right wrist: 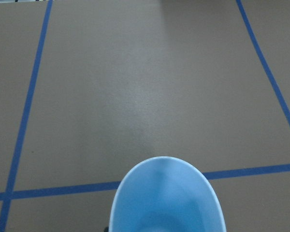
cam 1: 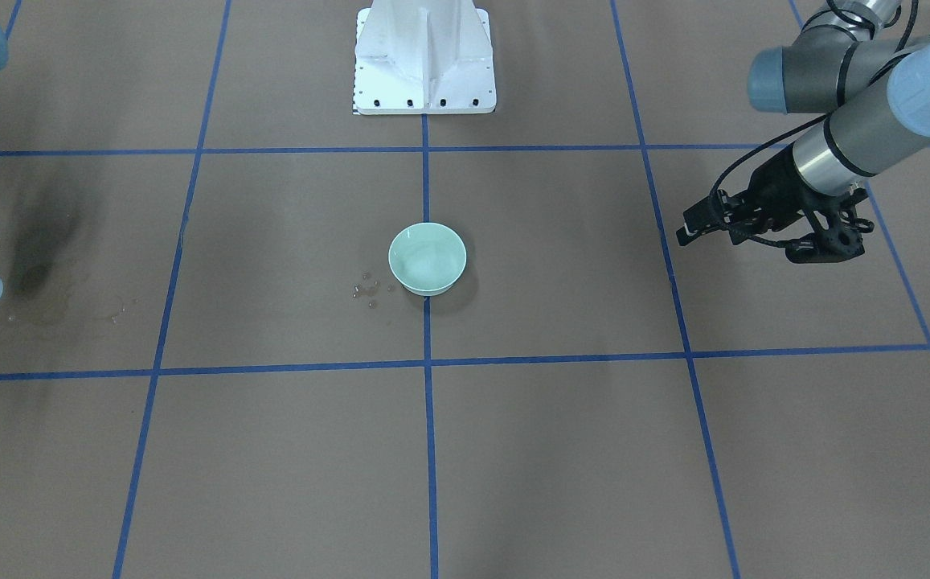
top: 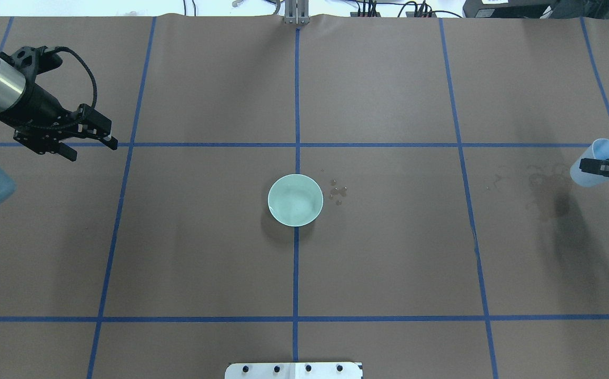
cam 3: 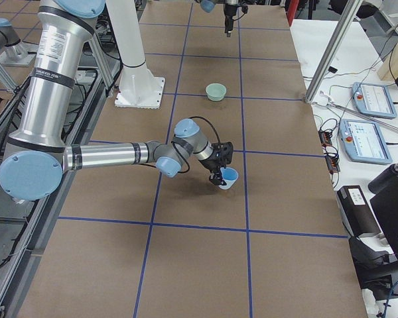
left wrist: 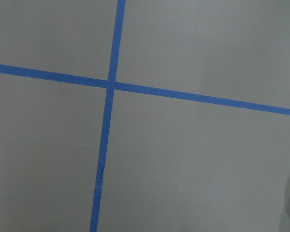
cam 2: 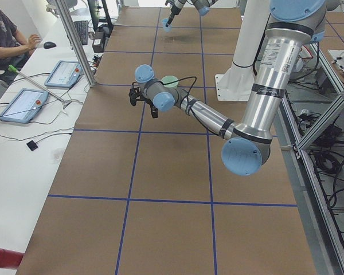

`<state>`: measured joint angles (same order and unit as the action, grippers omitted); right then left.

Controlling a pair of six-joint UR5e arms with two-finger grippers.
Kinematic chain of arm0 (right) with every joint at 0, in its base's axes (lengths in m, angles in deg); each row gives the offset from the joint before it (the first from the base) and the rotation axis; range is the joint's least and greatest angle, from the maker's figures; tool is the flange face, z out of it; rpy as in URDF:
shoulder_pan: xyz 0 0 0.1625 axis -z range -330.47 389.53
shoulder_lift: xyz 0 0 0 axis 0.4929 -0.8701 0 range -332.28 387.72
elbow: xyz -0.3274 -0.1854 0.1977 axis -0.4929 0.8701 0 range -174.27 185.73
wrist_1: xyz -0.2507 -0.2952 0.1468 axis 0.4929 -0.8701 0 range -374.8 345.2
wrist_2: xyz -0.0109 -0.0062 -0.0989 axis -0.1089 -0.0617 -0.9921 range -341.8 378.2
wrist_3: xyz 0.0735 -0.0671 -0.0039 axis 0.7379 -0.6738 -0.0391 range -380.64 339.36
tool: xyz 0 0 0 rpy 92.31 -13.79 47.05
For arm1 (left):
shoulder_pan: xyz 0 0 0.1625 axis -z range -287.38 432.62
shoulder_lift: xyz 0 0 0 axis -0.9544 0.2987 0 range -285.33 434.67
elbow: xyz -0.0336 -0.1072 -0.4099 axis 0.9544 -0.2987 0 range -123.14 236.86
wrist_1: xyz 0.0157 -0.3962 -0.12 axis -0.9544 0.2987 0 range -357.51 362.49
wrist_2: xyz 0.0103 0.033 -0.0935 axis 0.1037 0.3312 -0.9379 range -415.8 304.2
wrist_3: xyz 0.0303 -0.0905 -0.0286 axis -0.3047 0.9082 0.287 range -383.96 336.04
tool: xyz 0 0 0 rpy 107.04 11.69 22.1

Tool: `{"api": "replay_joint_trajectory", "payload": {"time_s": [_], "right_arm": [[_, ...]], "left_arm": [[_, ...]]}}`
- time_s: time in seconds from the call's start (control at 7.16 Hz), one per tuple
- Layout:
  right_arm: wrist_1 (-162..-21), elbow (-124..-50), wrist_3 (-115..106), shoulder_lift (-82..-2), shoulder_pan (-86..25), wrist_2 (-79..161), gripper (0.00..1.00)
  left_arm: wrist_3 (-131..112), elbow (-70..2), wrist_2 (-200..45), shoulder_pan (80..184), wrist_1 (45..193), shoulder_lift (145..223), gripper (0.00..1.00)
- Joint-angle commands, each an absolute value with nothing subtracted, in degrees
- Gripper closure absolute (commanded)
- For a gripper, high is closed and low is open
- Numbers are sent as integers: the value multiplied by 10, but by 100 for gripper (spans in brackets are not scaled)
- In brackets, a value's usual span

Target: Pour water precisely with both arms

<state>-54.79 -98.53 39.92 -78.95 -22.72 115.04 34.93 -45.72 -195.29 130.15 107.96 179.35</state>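
A pale green bowl (top: pixel 295 200) stands at the table's centre, also in the front view (cam 1: pixel 427 257). Small water droplets (top: pixel 338 192) glint on the table just beside it. I cannot tell if the bowl holds water. My right gripper (top: pixel 601 166) is shut on a light blue cup (top: pixel 591 171) at the far right edge, tilted above the table. The cup's rim (right wrist: pixel 166 198) fills the bottom of the right wrist view. My left gripper (top: pixel 91 149) is open and empty, hovering far left of the bowl; it also shows in the left view (cam 2: pixel 143 105).
A wet stain (top: pixel 541 192) darkens the brown paper under the right arm. The white bolted pedestal (cam 1: pixel 424 64) stands at the robot's side of the table. Blue tape lines (left wrist: pixel 111 84) divide the surface. Operator tablets (cam 2: pixel 23 103) lie beyond the table's far side.
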Motion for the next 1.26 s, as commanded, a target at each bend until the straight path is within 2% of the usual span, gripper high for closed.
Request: {"api": "replay_joint_trajectory", "payload": {"time_s": [0.0, 0.14, 0.28, 0.42, 0.7, 1.12], "right_arm": [[-501, -980, 404, -826, -204, 1148, 93], [-466, -960, 405, -829, -200, 1147, 88], [-421, -920, 405, -829, -194, 1137, 88], [-410, -915, 406, -828, -193, 1137, 88], [-410, -908, 405, -829, -185, 1137, 74], [-410, -902, 405, -828, -182, 1136, 13]], "left_arm": [[350, -458, -1953, 1301, 1080, 1794, 4], [350, -458, -1953, 1301, 1080, 1794, 4], [350, -458, -1953, 1301, 1080, 1794, 4], [351, -459, -1953, 1302, 1080, 1794, 4], [351, -461, -1953, 1302, 1080, 1794, 4], [351, -468, -1954, 1302, 1079, 1794, 4]]}}
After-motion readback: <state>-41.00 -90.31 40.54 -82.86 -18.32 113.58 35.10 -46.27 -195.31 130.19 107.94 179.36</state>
